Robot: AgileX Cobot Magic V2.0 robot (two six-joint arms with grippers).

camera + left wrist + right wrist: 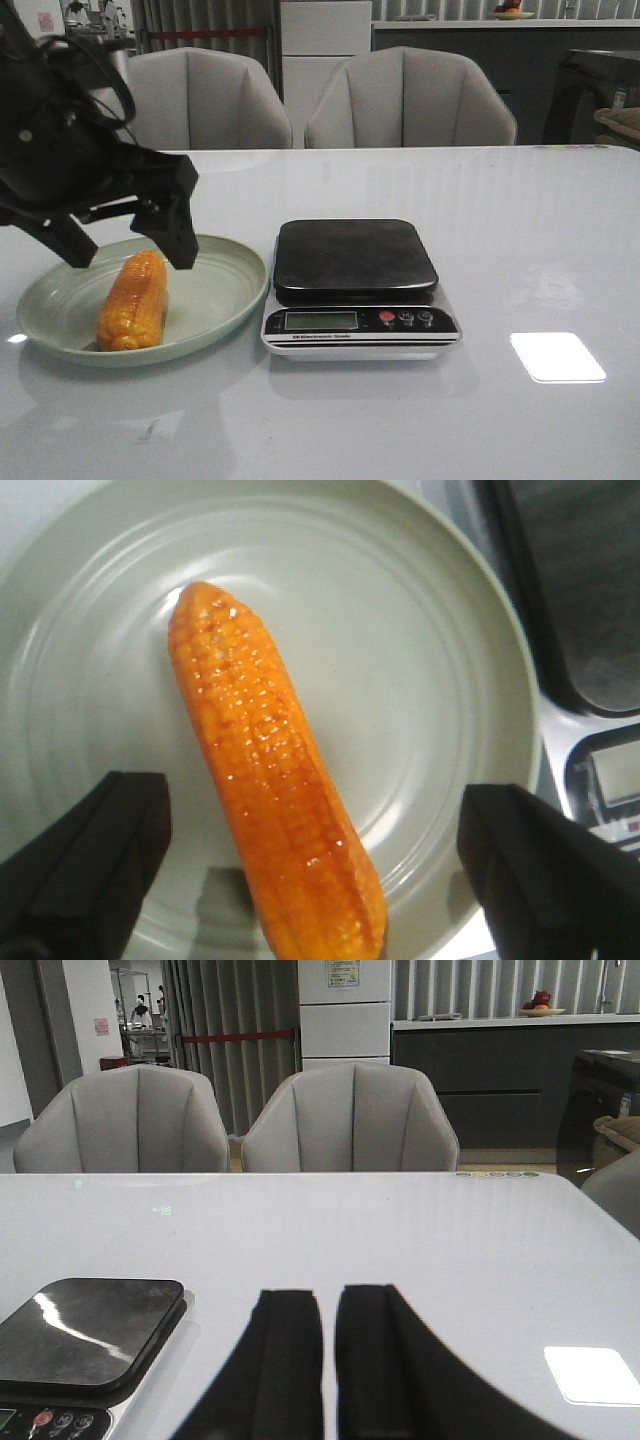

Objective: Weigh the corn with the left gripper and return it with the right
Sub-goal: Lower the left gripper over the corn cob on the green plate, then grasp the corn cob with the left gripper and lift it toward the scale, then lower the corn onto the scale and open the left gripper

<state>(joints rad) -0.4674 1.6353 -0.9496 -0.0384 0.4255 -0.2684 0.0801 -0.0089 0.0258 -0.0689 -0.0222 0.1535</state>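
Note:
The corn [133, 300], an orange-yellow cob, lies on a pale green plate [215, 290] at the left of the table. My left gripper [132, 256] hangs just above the cob's far end, open wide, one finger on each side, not touching it. In the left wrist view the corn [270, 780] lies between the spread fingers [85, 865] on the plate [420, 650]. The scale [355, 262] stands right of the plate with its dark platform bare. My right gripper [330, 1305] is partly open and empty, low over the table right of the scale [85, 1330]; it is out of the front view.
The white table [520, 220] stretches to the right of the scale. Two grey chairs [410, 100] stand behind its far edge. The scale's display and buttons [405, 318] face the front.

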